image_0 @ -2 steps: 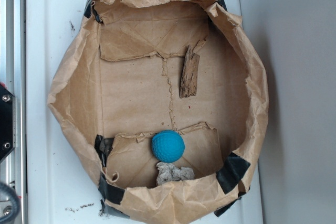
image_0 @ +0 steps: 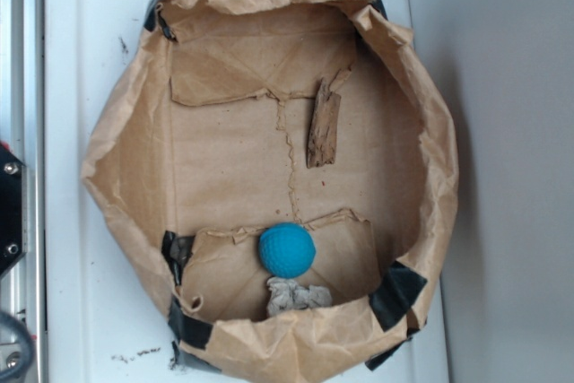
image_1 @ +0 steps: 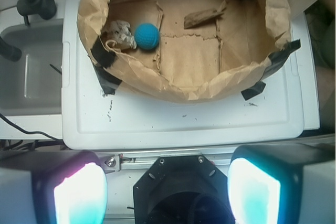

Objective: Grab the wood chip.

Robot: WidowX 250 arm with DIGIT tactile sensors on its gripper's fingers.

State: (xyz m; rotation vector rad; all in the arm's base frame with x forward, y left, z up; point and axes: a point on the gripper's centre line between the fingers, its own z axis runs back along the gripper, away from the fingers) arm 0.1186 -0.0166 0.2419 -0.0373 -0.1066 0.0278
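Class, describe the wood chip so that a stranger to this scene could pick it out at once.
Start at the big brown paper bag, opened like a bowl on the white tray. Inside it, on the flat bottom, the wood chip lies apart from the blue ball and the grey-white wad, which sit together at the opposite end. It alone is long, narrow, rough brown and splintered.

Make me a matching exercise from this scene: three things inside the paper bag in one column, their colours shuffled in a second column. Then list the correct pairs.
Things:
1. wood chip
2. ball
3. crumpled wad

Colours:
A. grey-white
B. brown
C. blue

Pairs: 1-B, 2-C, 3-A
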